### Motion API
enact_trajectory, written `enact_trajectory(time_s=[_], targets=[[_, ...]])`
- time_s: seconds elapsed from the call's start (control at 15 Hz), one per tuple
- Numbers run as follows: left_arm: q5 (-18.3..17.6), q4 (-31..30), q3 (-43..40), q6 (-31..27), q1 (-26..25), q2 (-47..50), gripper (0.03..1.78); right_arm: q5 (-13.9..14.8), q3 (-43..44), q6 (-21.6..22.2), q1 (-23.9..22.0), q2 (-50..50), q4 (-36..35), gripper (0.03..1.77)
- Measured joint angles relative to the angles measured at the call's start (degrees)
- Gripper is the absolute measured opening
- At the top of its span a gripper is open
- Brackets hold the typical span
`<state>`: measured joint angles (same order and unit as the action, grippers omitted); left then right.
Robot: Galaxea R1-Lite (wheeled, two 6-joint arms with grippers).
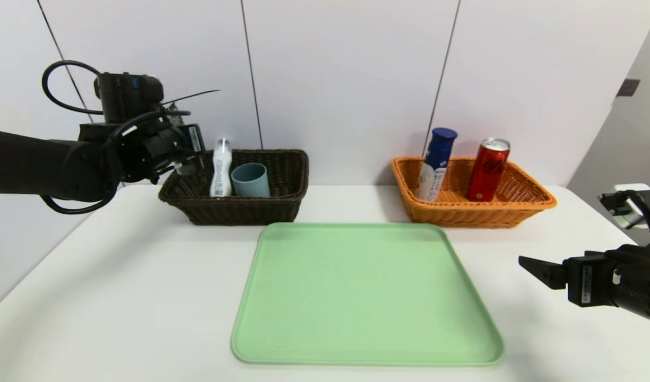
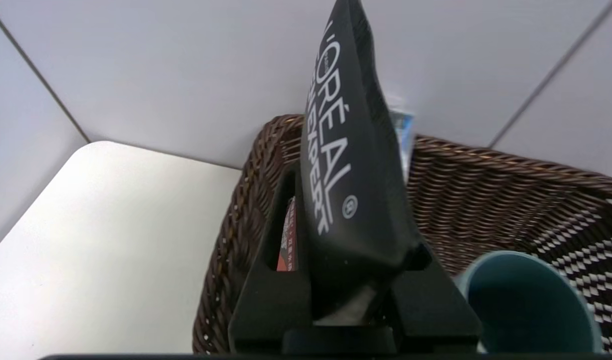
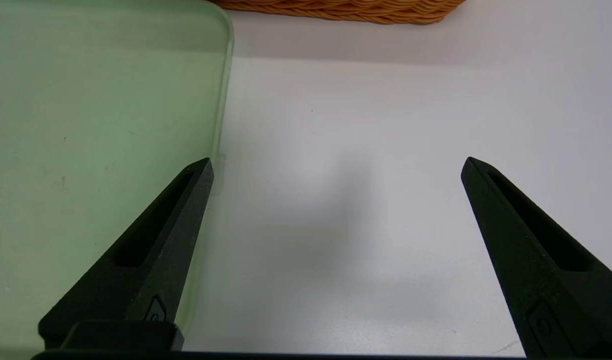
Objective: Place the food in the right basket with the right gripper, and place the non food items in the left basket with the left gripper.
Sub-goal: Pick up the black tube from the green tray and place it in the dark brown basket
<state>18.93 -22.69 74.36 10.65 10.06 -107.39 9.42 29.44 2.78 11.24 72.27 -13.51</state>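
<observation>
A: We count two baskets: brown basket holding one white bottle and one cup; orange basket, one blue-capped bottle, one can.

B: Our left gripper pinches the tube over the brown one; right gripper gapes, holding nothing, above the white table beside one green tray.

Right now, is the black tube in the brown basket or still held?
Still held: the left gripper clamps the black tube above the brown basket.

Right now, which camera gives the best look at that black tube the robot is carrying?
The left wrist view: the black tube fills the frame, clamped in the left gripper above the brown basket, its white lettering readable. In the head view the arm hides it almost entirely. The right wrist view does not show it.
</observation>
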Motion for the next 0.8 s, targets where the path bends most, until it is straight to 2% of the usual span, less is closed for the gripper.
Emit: enact_trajectory(time_s=[0.53,0.6,0.8], targets=[[0.28,-0.32,-0.17,0.20,-1.44,-5.27,0.35,0.00,-0.01,0.09,-0.02,0.15,0.00,1.71],[0.22,-1.10,-0.16,0.09,-1.46,-5.60,0.41,0.00,-0.01,0.09,-0.02,0.17,-0.02,1.71],[0.13,-5.10,-0.22,-0.66,-1.44,-6.12,0.82,0.00,0.00,0.11,-0.02,0.24,-0.02,1.71]])
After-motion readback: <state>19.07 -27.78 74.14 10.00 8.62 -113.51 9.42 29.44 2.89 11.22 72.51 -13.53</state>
